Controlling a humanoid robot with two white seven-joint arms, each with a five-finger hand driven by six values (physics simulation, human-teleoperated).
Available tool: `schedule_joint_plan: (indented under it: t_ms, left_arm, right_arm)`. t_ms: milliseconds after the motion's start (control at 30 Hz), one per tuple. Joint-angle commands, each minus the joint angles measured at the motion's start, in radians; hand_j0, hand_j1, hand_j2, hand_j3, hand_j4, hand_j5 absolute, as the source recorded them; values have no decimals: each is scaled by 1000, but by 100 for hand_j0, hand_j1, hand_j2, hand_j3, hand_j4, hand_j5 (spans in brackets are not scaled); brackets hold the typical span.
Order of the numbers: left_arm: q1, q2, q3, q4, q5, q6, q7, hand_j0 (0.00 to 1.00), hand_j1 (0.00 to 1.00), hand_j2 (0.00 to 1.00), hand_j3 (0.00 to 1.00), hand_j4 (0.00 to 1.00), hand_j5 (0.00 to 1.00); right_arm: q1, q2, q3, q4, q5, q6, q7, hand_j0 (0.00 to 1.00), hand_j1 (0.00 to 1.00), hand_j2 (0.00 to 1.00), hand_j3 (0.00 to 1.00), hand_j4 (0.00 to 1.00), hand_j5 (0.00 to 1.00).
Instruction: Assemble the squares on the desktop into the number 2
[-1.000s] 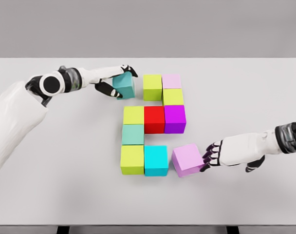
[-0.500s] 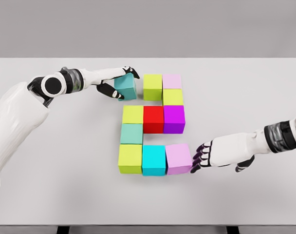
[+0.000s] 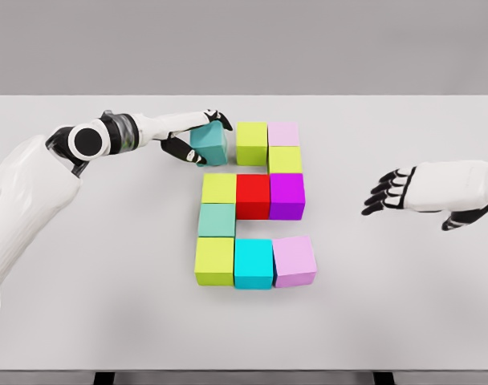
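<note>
A single head-mounted camera looked steeply down and forward over the pale grey rectangular tabletop (image 3: 75, 321). It sat near the front edge. All four edges showed.

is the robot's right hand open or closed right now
Open. The right hand hovers over the bare table with fingers spread, holding nothing, well clear of the pink cube.

Eleven coloured squares (image 3: 254, 195) forming a 2, teal square (image 3: 209, 146) slightly offset

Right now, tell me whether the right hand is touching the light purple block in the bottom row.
No. The right hand hangs open well to the right of and above the light purple block, with bare table between them.
</note>
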Motion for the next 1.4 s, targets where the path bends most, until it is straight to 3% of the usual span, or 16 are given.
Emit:
schedule_joint_plan:
  t_ms: [0, 100, 167, 333, 467, 933, 1067, 1367]
  left_arm:
    - [0, 1, 1, 0, -2, -5, 2, 49, 49, 49, 49, 49, 49]
    - [0, 1, 3, 1, 1, -5, 2, 62, 62, 62, 62, 62, 62]
    - [-2, 1, 3, 1, 4, -3, 2, 70, 70, 70, 70, 70, 70]
    - [-3, 1, 3, 4, 3, -3, 2, 80, 80, 80, 80, 80, 80]
    - [-9, 1, 9, 11, 3, 4, 2, 80, 80, 80, 80, 80, 80]
    - [-3, -16, 13, 17, 6, -6, 41, 81, 81, 81, 81, 81, 81]
    - [-5, -16, 13, 17, 6, -9, 41, 91, 91, 91, 91, 91, 91]
    - [-6, -16, 12, 18, 7, -9, 41, 98, 98, 98, 98, 98, 98]
  right_arm:
    - [12, -14, -104, 35, -53, 1, 0, 100, 100, 100, 100, 100, 100]
    - [184, -9, -328, 70, -56, 1, 0, 100, 100, 100, 100, 100, 100]
    - [190, 6, -354, 98, -56, 1, 0, 100, 100, 100, 100, 100, 100]
    - [178, 38, -357, 107, -54, 1, 0, 100, 100, 100, 100, 100, 100]
    - [184, 78, -357, 110, -51, 1, 0, 100, 100, 100, 100, 100, 100]
    - [183, 80, -359, 105, -42, 1, 0, 100, 100, 100, 100, 100, 100]
    - [178, 92, -359, 105, -42, 1, 0, 100, 100, 100, 100, 100, 100]
    - [176, 92, -362, 104, -42, 1, 0, 100, 100, 100, 100, 100, 100]
